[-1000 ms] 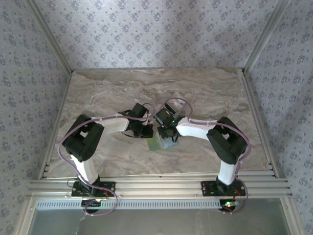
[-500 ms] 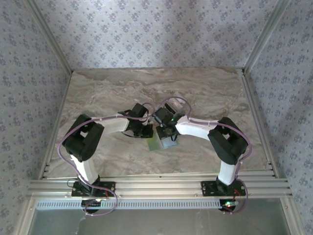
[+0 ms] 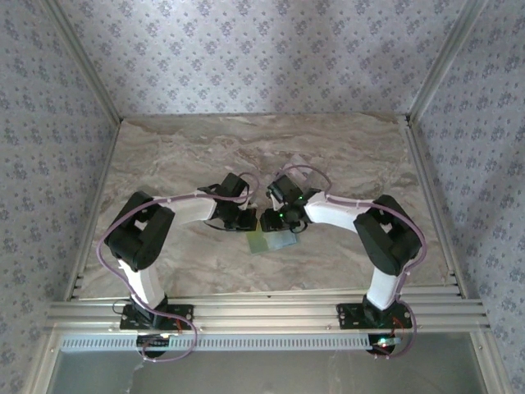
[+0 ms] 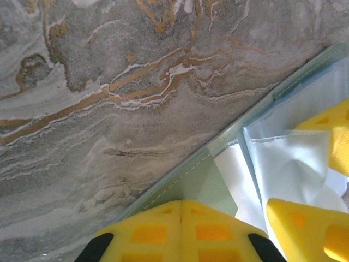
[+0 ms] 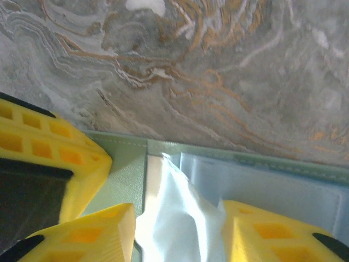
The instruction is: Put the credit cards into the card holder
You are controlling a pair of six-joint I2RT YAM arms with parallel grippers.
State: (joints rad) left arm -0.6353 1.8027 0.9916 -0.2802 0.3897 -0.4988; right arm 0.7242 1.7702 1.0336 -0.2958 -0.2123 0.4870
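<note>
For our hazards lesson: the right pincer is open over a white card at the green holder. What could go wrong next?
The white card looks only partly inside the card holder; the open right pincer might drag it back out when lifting. The left pincer, shut on just the holder's edge, may let the holder slip or twist.
</note>
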